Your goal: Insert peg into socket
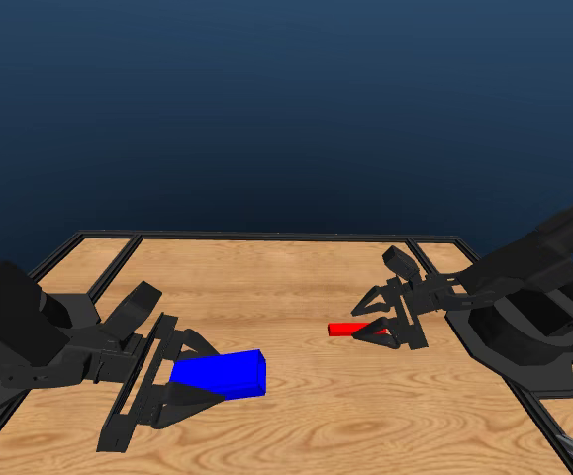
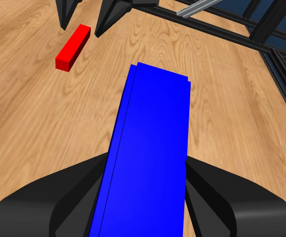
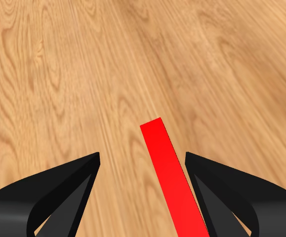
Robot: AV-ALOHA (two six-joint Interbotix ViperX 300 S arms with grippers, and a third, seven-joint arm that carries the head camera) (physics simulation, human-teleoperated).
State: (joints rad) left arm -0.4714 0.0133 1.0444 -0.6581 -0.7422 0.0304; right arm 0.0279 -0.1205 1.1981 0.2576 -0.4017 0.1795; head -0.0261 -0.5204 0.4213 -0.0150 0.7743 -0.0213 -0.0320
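From the head camera, the wooden bench [image 1: 296, 416] spreads wide with a dark frame along its far and side edges, and there's plenty of bare wood in the middle between the two arms. One socket [image 1: 221, 373] sits at the left, blue, held up off the bench with the left gripper [image 1: 189, 371] around its near end, jaws on either side of it. One peg [image 1: 348, 329] lies at the right, red, its free end pointing toward the middle, the right gripper [image 1: 383, 324] astride its other end. The two pieces are well apart, open wood between them. Over to the left wrist: the socket [image 2: 150, 163] runs straight out between the two black jaws, both pressed against its sides, so that gripper is clamped on it; the peg [image 2: 73, 47] lies further off, the other arm's jaw tips at its far end, and frame rails run beyond. Now the right wrist: the peg [image 3: 171, 173] lies between spread jaws, close to one and clear of the other, so this gripper is open; bare wood ahead.
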